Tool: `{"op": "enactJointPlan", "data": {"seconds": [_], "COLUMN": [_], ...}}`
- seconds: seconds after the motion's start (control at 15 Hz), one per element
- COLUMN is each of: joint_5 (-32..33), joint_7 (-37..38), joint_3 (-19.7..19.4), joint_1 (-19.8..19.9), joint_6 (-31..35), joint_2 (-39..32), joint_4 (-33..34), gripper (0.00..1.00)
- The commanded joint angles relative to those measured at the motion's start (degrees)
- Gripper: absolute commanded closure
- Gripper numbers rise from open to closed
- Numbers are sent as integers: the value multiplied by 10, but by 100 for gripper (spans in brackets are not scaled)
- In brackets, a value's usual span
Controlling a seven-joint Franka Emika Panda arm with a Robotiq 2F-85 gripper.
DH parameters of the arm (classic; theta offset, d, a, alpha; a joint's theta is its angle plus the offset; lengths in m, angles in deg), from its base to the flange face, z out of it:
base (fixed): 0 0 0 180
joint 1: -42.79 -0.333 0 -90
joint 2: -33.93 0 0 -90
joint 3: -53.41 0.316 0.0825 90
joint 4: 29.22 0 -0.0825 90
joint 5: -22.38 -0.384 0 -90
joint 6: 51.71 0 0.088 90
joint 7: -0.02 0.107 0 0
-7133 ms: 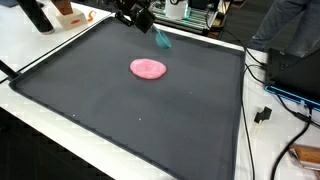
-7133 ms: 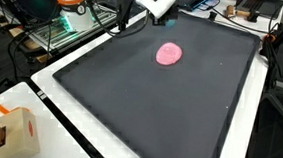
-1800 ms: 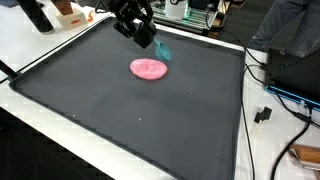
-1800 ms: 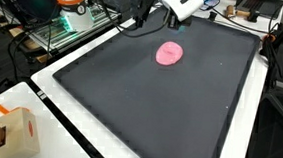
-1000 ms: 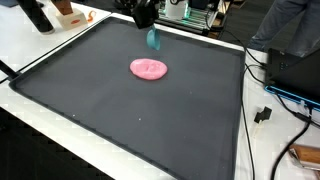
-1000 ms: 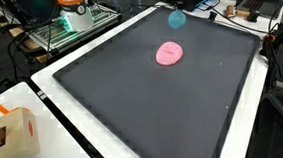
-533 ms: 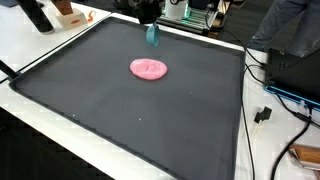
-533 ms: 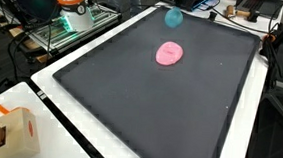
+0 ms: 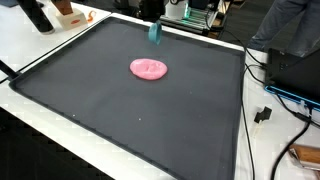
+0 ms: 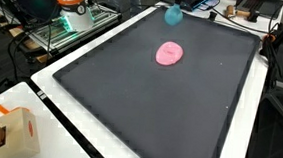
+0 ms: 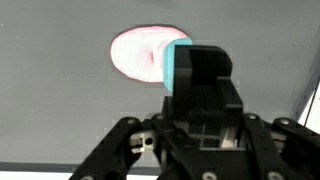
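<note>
A wide black mat covers most of a white table, with only a pale border of tabletop showing around it. In an exterior view a cardboard box sits on the near corner. Along another side, cables trail over the white top beside a black case. Past the table stands a rack of equipment with a green glow, wires and clutter about it. The light is bright and even.
</note>
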State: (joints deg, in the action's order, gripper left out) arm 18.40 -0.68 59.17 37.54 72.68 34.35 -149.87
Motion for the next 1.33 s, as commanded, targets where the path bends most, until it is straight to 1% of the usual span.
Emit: {"op": "enactJointPlan", "data": {"seconds": [0.0,0.07,0.13,0.8,0.87,1.13,1.27], "joint_5": [25,27,8,10,31,162,219], "joint_7": [27,27,8,11,42,209,287], "joint_3": [5,6,3,5,6,23,34], "joint_1": [-6,-6,-3,-5,-6,-23,-38], "joint_6": [7,6,-1,-1,-12,-65,-110], "joint_2": [22,23,2,3,1,-27,-48], "joint_4": [-23,-24,-1,-2,5,45,72], "gripper": [75,75,50,50,75,75,75]}}
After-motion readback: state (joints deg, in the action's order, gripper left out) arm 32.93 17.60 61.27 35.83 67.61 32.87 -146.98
